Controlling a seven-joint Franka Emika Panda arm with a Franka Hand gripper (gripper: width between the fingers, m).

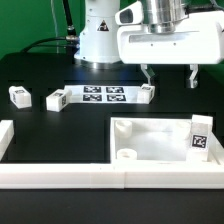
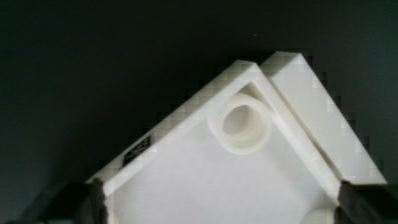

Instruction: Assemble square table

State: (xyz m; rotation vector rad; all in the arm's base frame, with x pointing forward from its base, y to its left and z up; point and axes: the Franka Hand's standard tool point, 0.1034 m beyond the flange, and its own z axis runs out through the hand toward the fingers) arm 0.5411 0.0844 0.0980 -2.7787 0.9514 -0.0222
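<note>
The square table's white top [image 1: 160,142] lies at the front on the exterior view's right, rim up, with a round socket [image 1: 127,157] at its near corner. One tagged leg [image 1: 201,135] stands upright at its right side. Three more leg blocks [image 1: 19,95] [image 1: 57,99] [image 1: 146,92] lie on the black table behind. My gripper [image 1: 170,78] hangs open above the top's far edge, apart from it and holding nothing. In the wrist view a corner of the top [image 2: 214,175] with a round socket [image 2: 240,122] lies below my gripper [image 2: 217,212], and both fingers [image 2: 71,205] flank it.
The marker board [image 1: 104,95] lies flat between the leg blocks. A long white border bar [image 1: 90,177] runs along the front edge, and another [image 1: 5,138] stands at the exterior view's left. The robot's white base [image 1: 95,40] stands at the back.
</note>
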